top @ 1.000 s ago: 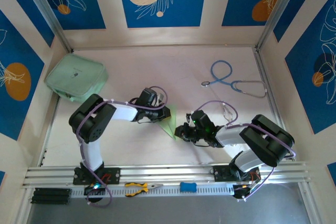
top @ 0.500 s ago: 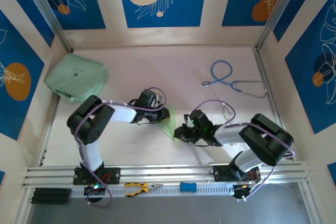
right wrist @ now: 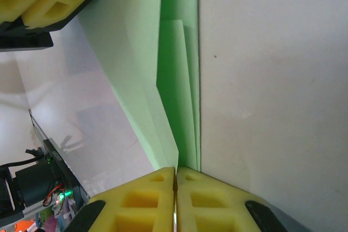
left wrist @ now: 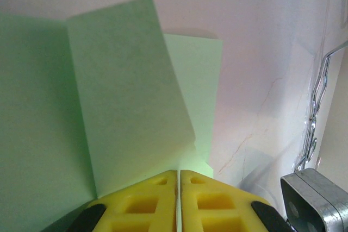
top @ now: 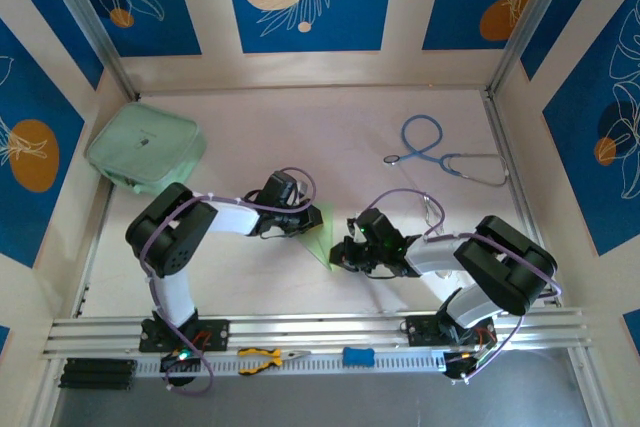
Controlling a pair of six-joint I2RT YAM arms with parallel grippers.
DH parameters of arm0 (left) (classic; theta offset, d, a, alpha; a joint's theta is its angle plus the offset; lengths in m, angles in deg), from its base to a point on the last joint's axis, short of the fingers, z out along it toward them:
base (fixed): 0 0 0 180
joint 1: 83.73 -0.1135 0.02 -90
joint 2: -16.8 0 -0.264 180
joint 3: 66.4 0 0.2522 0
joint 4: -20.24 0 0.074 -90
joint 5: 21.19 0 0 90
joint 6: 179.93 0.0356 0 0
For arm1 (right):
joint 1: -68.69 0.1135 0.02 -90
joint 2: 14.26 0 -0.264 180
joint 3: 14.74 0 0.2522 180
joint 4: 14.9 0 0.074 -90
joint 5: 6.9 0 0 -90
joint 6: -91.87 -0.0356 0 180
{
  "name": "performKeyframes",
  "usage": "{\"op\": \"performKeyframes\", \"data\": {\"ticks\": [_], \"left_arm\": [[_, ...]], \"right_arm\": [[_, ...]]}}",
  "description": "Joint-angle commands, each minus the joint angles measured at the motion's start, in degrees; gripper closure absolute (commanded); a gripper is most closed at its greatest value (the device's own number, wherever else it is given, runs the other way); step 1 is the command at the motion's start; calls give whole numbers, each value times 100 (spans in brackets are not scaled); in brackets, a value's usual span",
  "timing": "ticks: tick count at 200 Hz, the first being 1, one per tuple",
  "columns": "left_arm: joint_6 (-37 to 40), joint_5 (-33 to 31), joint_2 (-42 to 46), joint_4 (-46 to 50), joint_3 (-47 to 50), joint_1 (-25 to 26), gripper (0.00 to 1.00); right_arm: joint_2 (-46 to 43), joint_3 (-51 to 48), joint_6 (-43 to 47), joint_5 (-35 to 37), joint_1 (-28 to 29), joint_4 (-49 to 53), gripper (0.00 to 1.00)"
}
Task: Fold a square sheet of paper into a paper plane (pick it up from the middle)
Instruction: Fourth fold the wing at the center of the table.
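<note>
pinching the creased square sheet of paper [top: 318, 235] at the middle of the table [top: 340, 137], between the 2 arms. keeping the left gripper [top: 298, 223] clamped on its far edge. just sliding the right gripper [top: 341, 254] in and closing it on the near tip, likely readying the next fold.

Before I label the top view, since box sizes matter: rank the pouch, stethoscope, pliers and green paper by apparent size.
1. Mint-green pouch.
2. Stethoscope: similar span, but only thin tubing.
3. Pliers and green paper: too close to rank, since the paper is partly covered.
</note>
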Motion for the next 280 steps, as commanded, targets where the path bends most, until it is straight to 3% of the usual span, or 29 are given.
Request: {"op": "performKeyframes", "data": {"ticks": [1, 23, 64, 156, 280], "left_arm": [[-5, -311, 11, 403, 146, 17, 88], [-22, -310, -8, 403, 146, 17, 88], [-19, -302, -18, 416, 137, 19, 88], [-30, -267, -41, 352, 129, 20, 88], [-42, -205, -67, 289, 142, 19, 88]], "right_arm": [[-12, -43, -8, -121, 177, 662, 88], [-60, -45, -21, -61, 222, 767, 86], [-27, -55, -54, -20, 231, 830, 92], [-264, 157, 71, 596, 380, 1457, 82], [-330, 396, 106, 1066, 534, 1922, 84]]}}
